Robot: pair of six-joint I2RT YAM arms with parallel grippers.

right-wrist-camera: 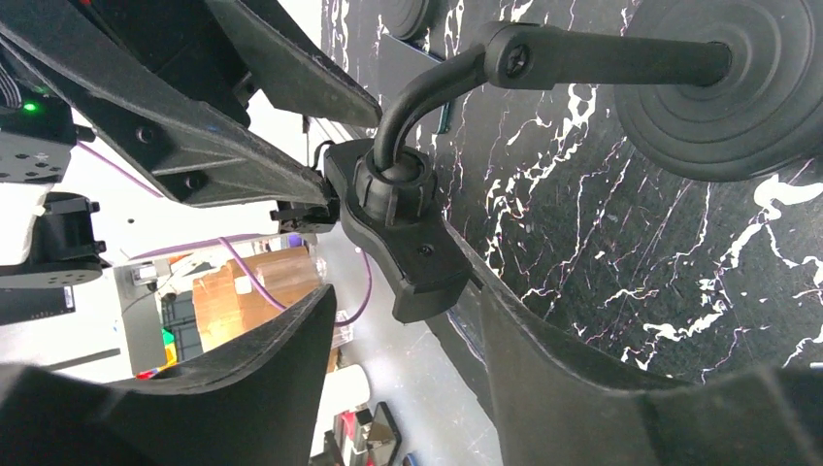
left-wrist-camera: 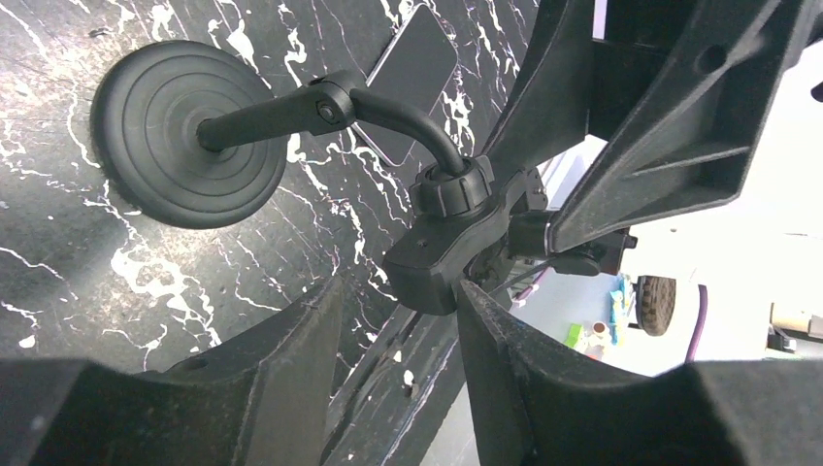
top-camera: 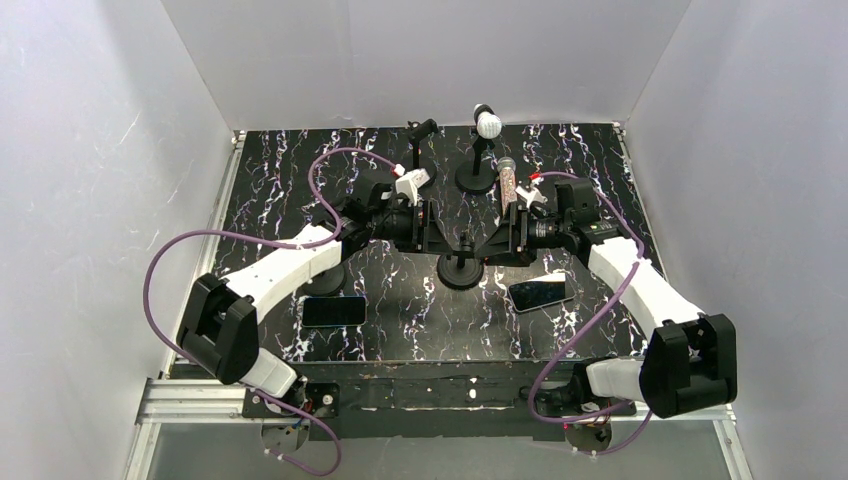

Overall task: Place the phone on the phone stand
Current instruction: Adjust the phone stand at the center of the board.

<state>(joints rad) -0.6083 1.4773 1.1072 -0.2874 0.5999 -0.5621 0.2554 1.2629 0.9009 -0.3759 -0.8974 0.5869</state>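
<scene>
The black phone stand has its round base [top-camera: 460, 272] on the marbled table, and its clamp head [left-wrist-camera: 442, 262] is raised on a bent arm. My left gripper [top-camera: 435, 240] and right gripper [top-camera: 495, 240] meet at that head from either side. In the left wrist view the head sits at the tips of the left gripper [left-wrist-camera: 398, 291]; one finger touches it and the other stands apart. The right gripper [right-wrist-camera: 403, 301] straddles the head [right-wrist-camera: 417, 262] the same way. One phone [top-camera: 540, 293] lies flat at front right, another phone [top-camera: 335, 310] at front left.
Two more stands are at the back: one with a black head [top-camera: 420, 130] and one with a white ball [top-camera: 487, 125]; a speckled tube [top-camera: 507, 175] lies beside them. White walls close in the table on three sides. Purple cables loop over both arms.
</scene>
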